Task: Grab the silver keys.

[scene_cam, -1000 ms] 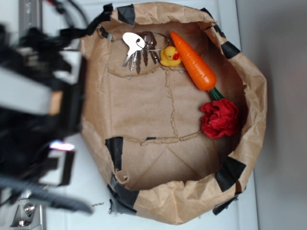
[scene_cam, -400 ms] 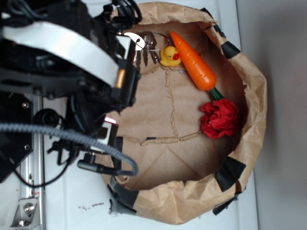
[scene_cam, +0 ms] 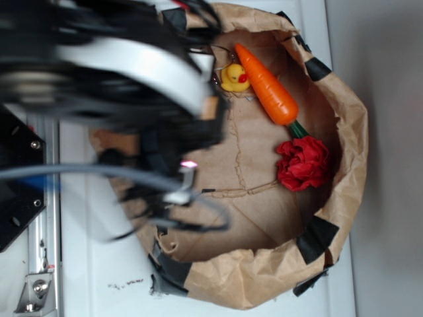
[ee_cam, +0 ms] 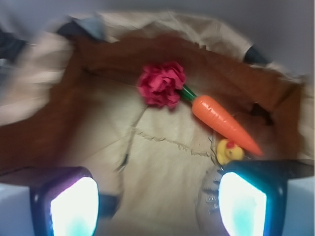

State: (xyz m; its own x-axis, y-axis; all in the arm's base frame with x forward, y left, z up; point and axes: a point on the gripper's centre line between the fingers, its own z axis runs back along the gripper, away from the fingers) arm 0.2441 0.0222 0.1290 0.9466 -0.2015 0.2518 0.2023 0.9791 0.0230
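The robot arm [scene_cam: 125,79], blurred in the exterior view, extends over the upper left part of a brown paper bag [scene_cam: 344,132] that lies open on the white table [scene_cam: 86,277]. The arm covers the upper left corner of the bag, so the silver keys cannot be made out in the exterior view. In the wrist view a grey toothed shape, probably the silver keys [ee_cam: 207,197], shows just beside the inner edge of the right finger, below the yellow duck [ee_cam: 229,151]; blur prevents confirmation. The tool [ee_cam: 158,209] has its two fingers [ee_cam: 74,209] set wide apart, one at each lower corner of the wrist view, with bare bag floor between them and nothing clamped. The duck sits at the pointed tip of the orange carrot [scene_cam: 266,84], close to or touching it. The carrot lies diagonally, its green stem end next to the red flower [scene_cam: 303,164]. Black tape patches [scene_cam: 316,239] mark the rim of the bag.
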